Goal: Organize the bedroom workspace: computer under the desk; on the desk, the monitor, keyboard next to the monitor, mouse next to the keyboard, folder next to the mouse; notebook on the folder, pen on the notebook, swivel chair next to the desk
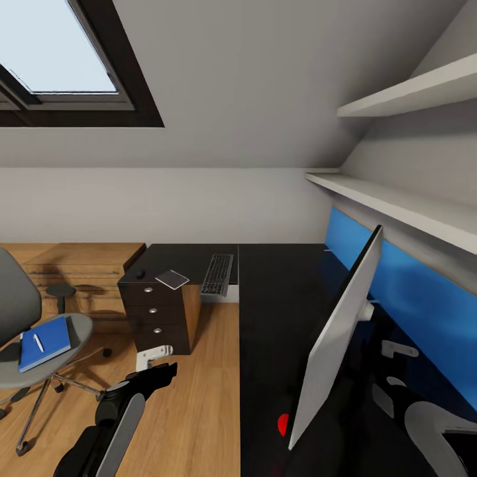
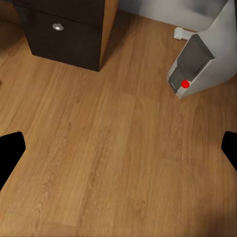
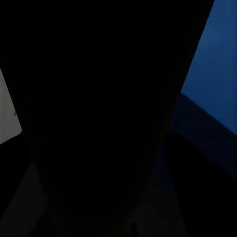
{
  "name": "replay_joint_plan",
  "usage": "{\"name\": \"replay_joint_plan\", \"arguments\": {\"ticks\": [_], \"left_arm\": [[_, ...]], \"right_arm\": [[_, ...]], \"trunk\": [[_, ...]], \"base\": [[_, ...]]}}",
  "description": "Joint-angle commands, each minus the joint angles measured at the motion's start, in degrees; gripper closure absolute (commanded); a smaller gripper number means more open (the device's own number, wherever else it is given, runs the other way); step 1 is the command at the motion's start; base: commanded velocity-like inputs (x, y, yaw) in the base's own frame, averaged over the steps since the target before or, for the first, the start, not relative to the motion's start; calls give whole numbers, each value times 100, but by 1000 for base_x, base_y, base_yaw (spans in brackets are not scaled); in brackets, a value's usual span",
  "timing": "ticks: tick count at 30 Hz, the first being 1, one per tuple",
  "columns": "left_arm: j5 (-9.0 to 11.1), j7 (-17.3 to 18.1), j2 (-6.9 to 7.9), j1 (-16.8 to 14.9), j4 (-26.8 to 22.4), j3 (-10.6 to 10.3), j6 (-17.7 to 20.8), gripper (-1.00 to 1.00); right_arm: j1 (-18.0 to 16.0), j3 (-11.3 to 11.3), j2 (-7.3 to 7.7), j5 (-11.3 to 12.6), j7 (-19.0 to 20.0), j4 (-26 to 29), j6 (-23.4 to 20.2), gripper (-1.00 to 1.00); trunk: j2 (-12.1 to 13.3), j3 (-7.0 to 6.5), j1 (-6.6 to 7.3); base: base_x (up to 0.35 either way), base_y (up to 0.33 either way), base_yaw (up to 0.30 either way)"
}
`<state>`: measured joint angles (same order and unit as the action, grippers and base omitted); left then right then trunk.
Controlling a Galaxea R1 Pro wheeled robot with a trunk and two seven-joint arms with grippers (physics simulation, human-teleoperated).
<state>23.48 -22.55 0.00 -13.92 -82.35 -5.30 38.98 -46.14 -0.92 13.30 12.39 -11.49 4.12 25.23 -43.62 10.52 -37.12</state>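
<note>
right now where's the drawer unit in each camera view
Head view: drawer unit left of centre, under the desk end, three knobs showing.
Left wrist view: drawer unit on the wooden floor, computer off to its side, apart.
Right wrist view: mostly dark, with the blue wall panel.
Shared landmark: the wooden floor, in the head and left wrist views.
</note>
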Motion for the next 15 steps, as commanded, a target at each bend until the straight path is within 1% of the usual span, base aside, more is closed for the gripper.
{"name": "replay_joint_plan", "arguments": {"ticks": [1, 5, 10, 15], "left_arm": [[61, -55, 0, -6, -6, -6, 13, -100], [61, -56, 0, -6, -8, -6, 13, -100], [61, -55, 0, -6, -5, -6, 13, -100], [61, -52, 0, -6, -4, -6, 13, -100]], "right_arm": [[-1, 49, -284, 0, 24, -508, -9, 100], [-1, 49, -284, 2, 24, -508, -9, 100], [-1, 49, -282, 8, 3, -508, -10, 100], [-1, 49, -277, 9, -2, -508, -10, 100]], "trunk": [[-5, 10, -2], [-5, 10, -2], [-5, 10, -2], [-5, 10, -2]], "base": [[0, 0, 0], [0, -18, 0], [0, -139, 0], [0, -33, 0]]}}
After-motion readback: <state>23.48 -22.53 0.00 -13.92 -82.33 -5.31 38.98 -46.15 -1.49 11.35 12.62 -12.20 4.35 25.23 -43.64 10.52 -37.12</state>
